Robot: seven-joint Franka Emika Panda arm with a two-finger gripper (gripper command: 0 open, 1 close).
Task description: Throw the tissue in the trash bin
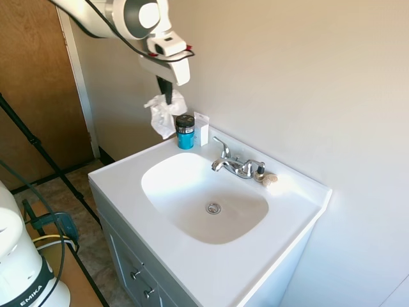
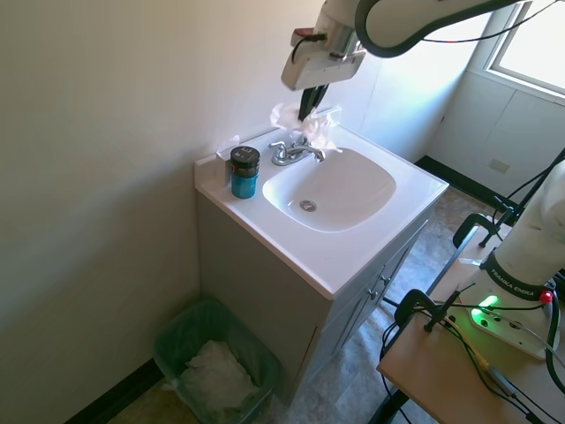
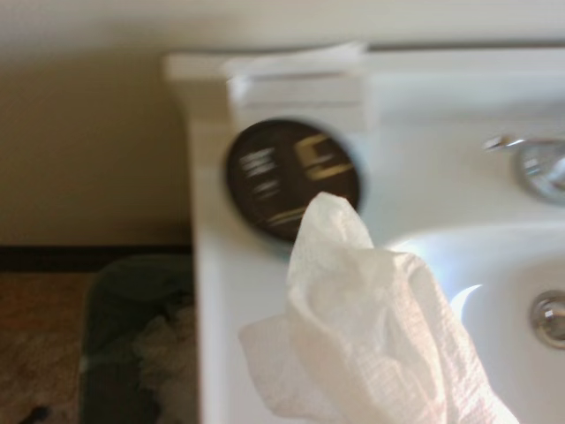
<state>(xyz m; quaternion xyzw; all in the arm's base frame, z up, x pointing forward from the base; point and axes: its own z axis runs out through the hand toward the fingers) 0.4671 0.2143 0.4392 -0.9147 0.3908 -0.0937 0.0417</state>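
Note:
The crumpled white tissue hangs in the air above the back corner of the vanity, with my gripper shut on its top. From the other side, the tissue dangles under my gripper near the faucet. The tissue fills the lower middle of the wrist view. The trash bin, lined with a green bag and holding white paper, stands on the floor beside the vanity, against the wall. A dark part of the bin shows in the wrist view beyond the counter edge.
A blue jar with a black lid and a small white box stand on the counter corner under the tissue. The faucet, a beige shell-like object and the sink basin lie nearby. A wall runs behind.

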